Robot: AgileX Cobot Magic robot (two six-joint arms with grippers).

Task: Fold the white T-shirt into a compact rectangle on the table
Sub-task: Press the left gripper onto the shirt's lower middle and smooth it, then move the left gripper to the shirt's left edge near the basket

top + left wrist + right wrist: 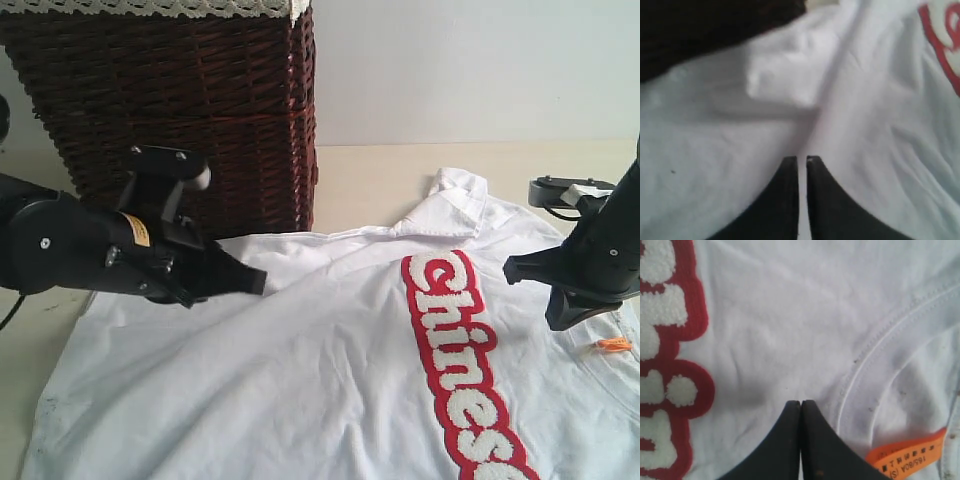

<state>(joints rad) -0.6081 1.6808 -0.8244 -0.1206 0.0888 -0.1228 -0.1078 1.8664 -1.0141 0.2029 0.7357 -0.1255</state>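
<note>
Left jaws first: clenched to a hairline slit, and even with a crease running off their tips I read that as a grip on nothing, over the white T-shirt (865, 150), in from its edge in front of the wicker basket (170, 90). That's my first worry: jaws that empty would come up bare the moment I lift, and the cloth would stay where it lies. Right jaws: clamped flat together on nothing, tips down by the collar (875, 355) on the side of the shirt far from the basket, with the orange tag (905, 455) just beside them. Whether they touch the cloth I can't tell. If I bite and haul with the left alone, nothing anchors that far side, so I'd expect the whole shirt to slide over the counter (380, 175) and bunch rather than fold. If I open the right jaws here and bite, they could catch the tag or the collar rib instead of a clean layer. The left arm (70, 245) sits hard by the basket, and a wide swing could clip the wicker. Beyond that, the shirt lies spread front-up on the counter before the basket, its red-edged lettering (450, 340) running away from it. That thick patch may resist a crease. The hem is only partly in view, so I can't judge how square it lies.
</note>
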